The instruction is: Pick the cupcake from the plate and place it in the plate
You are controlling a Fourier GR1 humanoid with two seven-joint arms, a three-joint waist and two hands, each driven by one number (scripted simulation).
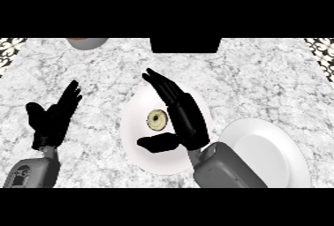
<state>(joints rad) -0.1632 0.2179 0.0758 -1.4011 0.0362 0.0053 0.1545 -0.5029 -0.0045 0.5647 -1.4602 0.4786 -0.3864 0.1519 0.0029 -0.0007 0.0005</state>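
A small pale cupcake [157, 119] sits near the middle of a white plate [147, 161] in the head view. My right hand [185, 115] hovers over that plate with straight fingers stretched up and left just right of the cupcake, and its thumb [157, 143] sticks out below the cupcake. The hand is open and holds nothing. A second white plate [271, 152] lies at the lower right, partly hidden by my right forearm. My left hand [53, 115] rests open at the left, fingers up.
A grey bowl [86, 43] shows at the counter's far left edge. A black block [185, 45] stands at the far middle. Patterned strips mark the top corners of the marble counter [261, 84].
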